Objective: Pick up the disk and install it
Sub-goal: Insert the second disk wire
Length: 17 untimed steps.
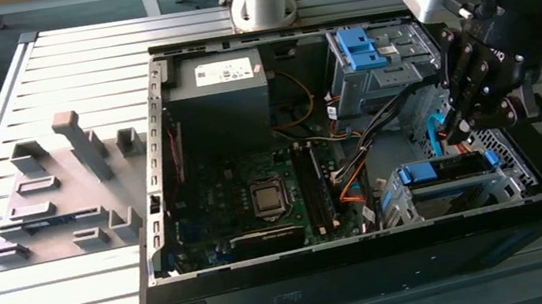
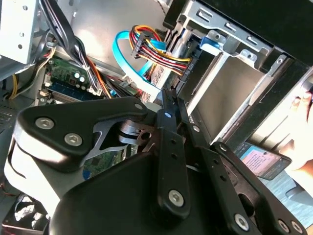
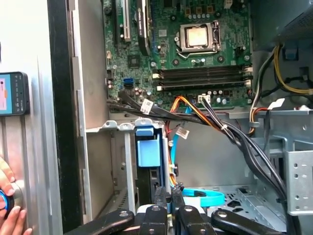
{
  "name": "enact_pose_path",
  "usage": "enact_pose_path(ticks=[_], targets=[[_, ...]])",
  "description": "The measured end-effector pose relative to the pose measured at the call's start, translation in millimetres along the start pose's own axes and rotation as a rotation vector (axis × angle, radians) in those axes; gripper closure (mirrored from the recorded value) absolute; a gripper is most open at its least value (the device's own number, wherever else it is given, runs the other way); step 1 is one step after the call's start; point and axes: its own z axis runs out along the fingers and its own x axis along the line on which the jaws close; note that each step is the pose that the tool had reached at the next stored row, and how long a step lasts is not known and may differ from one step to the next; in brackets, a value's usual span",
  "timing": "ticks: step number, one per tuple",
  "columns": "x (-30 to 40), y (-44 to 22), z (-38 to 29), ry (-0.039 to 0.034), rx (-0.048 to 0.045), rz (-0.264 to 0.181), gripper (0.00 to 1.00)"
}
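Observation:
The disk [image 1: 445, 169] sits in the metal drive cage [image 1: 406, 205] at the near corner of the open computer case, on the exterior view's right. Its bright blue carrier frame faces up. In the first wrist view the blue carrier handle of the disk [image 3: 147, 152] stands in the cage slot just beyond my fingertips. My gripper [image 1: 458, 124] hangs above the case floor, just behind the cage, its two black fingers closed on the light blue cable. In both wrist views the gripper [image 3: 168, 196] [image 2: 168, 105] looks shut, and it is not touching the disk.
A dark grey power supply box [image 1: 217, 88] fills the case's far corner. A blue bracket [image 1: 358, 48] sits in the upper bay. Cable bundles [image 3: 215, 122] and a light blue cable [image 3: 205, 198] cross near the cage. A hand [image 3: 7, 208] and a phone [image 3: 13, 93] lie outside the case. Grey fixtures [image 1: 63, 189] stand at the exterior view's left.

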Motion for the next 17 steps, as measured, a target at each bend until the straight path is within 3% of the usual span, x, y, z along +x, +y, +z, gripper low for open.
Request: enact_pose_path(ticks=[8, 17], targets=[[8.0, -0.7, 13.4, -0.0008, -0.0002, 0.001, 0.84], [8.6, -1.8, 15.8, -0.0031, -0.0043, 0.001, 0.84]])
